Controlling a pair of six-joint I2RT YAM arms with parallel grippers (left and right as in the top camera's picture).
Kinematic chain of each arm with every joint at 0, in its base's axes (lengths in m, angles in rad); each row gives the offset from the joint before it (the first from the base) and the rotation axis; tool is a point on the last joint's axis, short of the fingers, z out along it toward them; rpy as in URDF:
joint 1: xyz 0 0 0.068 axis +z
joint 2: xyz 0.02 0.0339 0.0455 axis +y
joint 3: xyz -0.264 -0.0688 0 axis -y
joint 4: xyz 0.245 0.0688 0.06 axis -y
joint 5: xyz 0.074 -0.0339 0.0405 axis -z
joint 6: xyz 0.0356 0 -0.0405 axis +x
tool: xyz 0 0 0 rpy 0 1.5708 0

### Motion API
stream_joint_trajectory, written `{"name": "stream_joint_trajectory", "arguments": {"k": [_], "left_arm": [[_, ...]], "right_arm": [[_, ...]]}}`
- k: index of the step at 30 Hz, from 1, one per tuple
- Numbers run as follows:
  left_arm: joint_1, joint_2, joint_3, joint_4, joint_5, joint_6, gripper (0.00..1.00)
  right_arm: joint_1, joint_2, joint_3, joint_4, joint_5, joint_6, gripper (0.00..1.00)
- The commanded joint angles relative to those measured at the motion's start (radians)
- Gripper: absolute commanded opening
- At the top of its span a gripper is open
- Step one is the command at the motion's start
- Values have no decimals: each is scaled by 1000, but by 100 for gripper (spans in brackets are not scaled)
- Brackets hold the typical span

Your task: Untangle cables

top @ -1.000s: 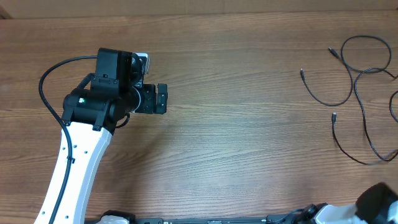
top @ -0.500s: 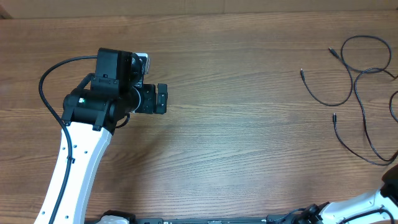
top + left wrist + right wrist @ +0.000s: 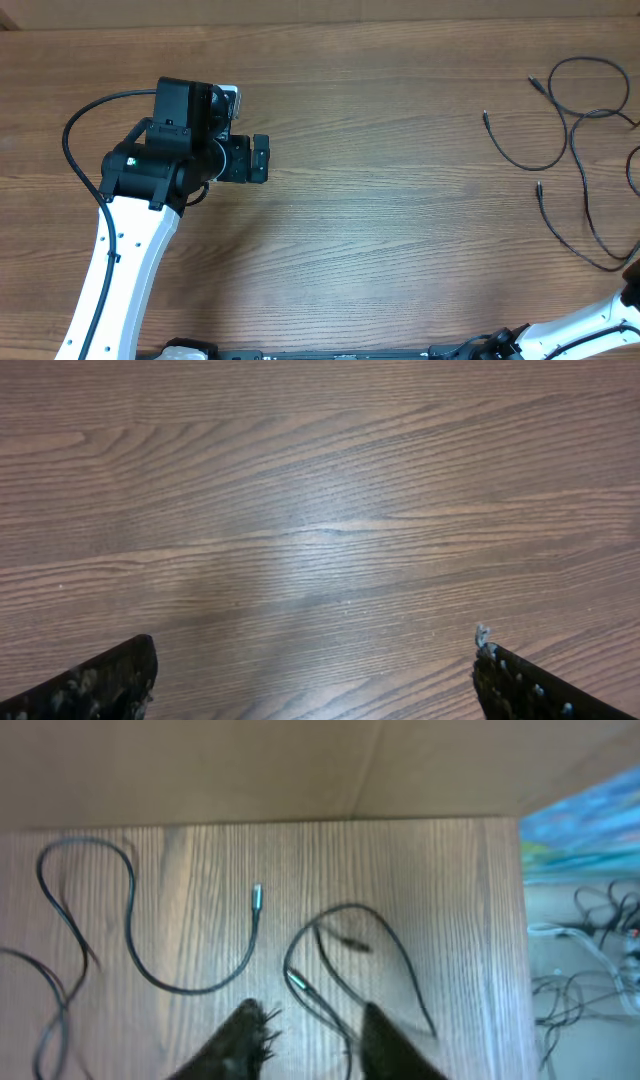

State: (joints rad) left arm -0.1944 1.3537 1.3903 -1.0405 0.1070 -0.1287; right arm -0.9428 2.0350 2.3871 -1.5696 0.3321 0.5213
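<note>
Cables: several thin black cords [image 3: 583, 185] are laid in loose loops at about 3 o'clock in the overhead view, close to the right edge of the table [image 3: 400, 200]. Some strands are seen crossing one another.
Plug ends: small connectors are carried at the cord tips. One pale-tipped plug [image 3: 257, 898] is seen at about 11 o'clock from the right fingers.
Weight and stiffness: the cords are judged very light and limp. A pulled strand is expected to slide and drag its neighbours rather than lift cleanly.
Surface: the thin, smooth jacket is judged slippery, so a firm pinch is likely needed.
Fragility: the plugs and their necks are judged the weak spots, and sharp tugs there are best avoided.
Where to take hold: a free strand just behind a plug, or the outside of a loop away from a crossing, is judged best.
Right gripper [image 3: 315, 1012]: it is held high over the cords with the fingers slightly parted. A strand runs towards the gap, but nothing is seen clamped and the view is blurred.
Left gripper [image 3: 312, 650]: it is spread wide and empty over bare wood at about 9 o'clock, well apart from the cords.
</note>
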Motion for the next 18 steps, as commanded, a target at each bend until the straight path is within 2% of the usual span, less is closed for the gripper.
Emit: {"name": "stream_joint_trajectory", "arguments": {"k": [1,7,12,18], "left_arm": [[4,8,19,1,-7,-6,100],[4,8,19,1,-7,-6,100],[4,8,19,1,-7,-6,100],[4,8,19,1,-7,-6,100]], "right_arm": [[-8,4,-55,28,-39,7,42],[-8,4,-105,60,-142,6,46],[-5,4,-105,62,-254,-22,59],[1,4,-105,64,-500,-163,73]]}}
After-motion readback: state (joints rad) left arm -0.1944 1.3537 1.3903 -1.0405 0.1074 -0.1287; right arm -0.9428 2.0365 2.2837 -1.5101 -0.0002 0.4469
